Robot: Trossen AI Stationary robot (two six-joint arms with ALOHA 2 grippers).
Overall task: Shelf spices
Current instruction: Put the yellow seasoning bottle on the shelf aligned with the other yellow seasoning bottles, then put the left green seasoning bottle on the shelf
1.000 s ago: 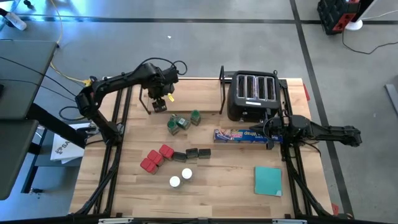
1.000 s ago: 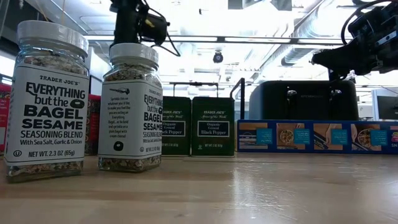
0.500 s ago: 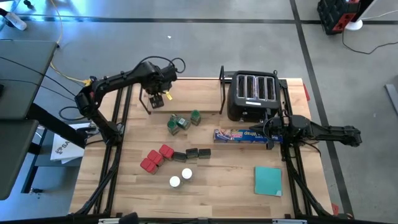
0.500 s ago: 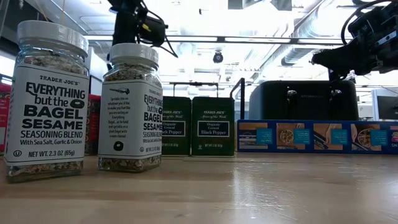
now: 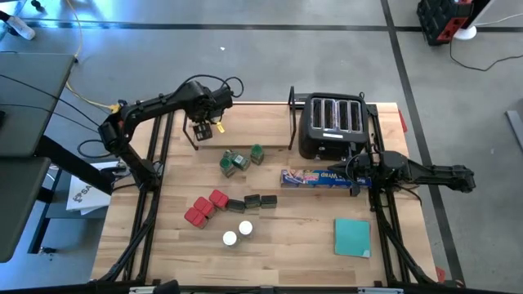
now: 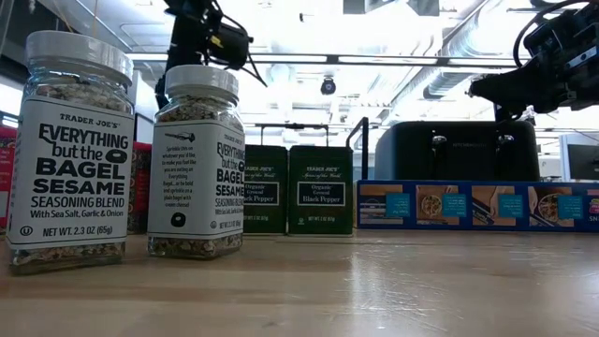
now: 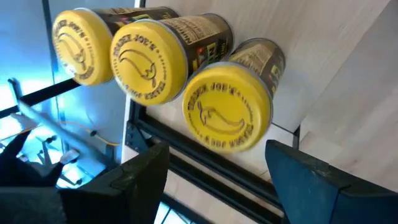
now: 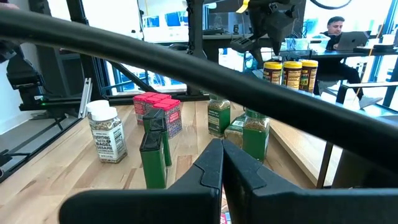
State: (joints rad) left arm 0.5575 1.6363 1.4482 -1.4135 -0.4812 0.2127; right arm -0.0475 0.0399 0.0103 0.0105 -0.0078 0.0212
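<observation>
Left wrist view: left claw [image 7: 214,171] spread, empty, above three yellow-lidded jars [image 7: 227,109] on shelf [image 7: 205,163]; right claw [image 8: 222,165] clenched; careless withdrawal risks toppling nearest.

Pale wooden table top [image 5: 294,237] of smooth planks with a faint sheen, clear glass bagel-seasoning jars [image 6: 75,154] with paper labels, glossy yellow plastic lids [image 7: 227,109] on round jars, thin black metal rod shelf [image 7: 205,165], matt black toaster [image 5: 331,124], shiny blue wrap box [image 5: 317,177]
</observation>
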